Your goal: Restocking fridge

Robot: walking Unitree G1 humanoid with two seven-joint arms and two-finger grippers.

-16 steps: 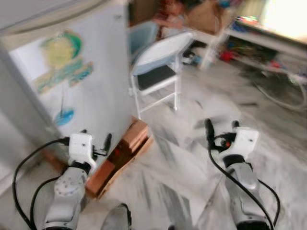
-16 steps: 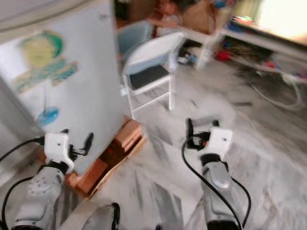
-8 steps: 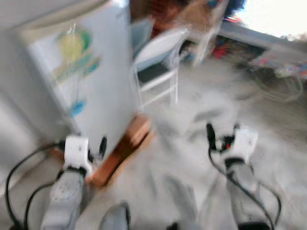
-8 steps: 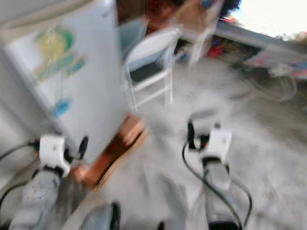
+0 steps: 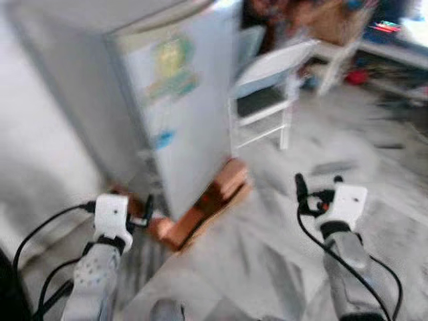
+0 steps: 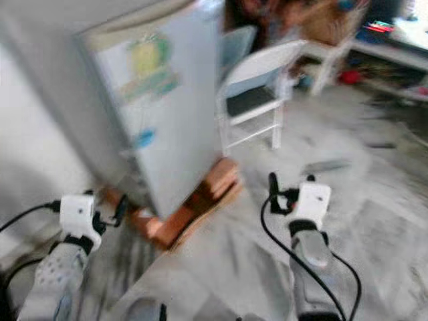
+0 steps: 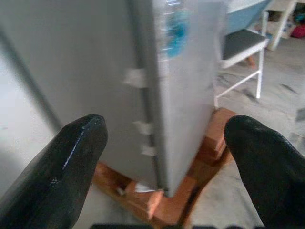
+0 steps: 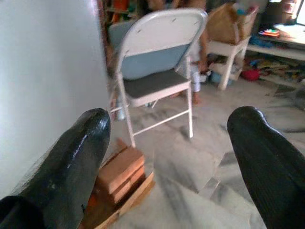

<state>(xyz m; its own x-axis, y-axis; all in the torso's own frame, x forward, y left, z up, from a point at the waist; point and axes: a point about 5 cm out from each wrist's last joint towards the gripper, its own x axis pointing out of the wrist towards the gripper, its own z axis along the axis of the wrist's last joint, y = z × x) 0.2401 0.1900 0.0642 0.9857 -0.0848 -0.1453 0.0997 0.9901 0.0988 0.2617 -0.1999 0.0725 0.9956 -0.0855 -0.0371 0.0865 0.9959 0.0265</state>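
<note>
A grey fridge (image 5: 167, 100) with coloured stickers on its side stands on brown bricks (image 5: 214, 204), shut as far as I can tell. My left gripper (image 5: 140, 214) hovers low near the fridge's front corner, open and empty; the left wrist view looks at the fridge (image 7: 143, 86) corner between the fingers (image 7: 62, 171). My right gripper (image 5: 315, 187) is raised over the marble floor to the right, open with nothing in it. In the right wrist view its fingers (image 8: 71, 167) frame the folding chair (image 8: 152, 62).
A white folding chair (image 5: 267, 93) stands just right of the fridge. Behind it are a white table (image 5: 334, 47) with clutter and shelves. A white wall (image 5: 40, 147) runs along the left. Marble floor (image 5: 281, 241) spreads in front.
The whole view has swung to the left, so the fridge now sits nearer the centre and the wall shows. Both grippers have moved sideways.
</note>
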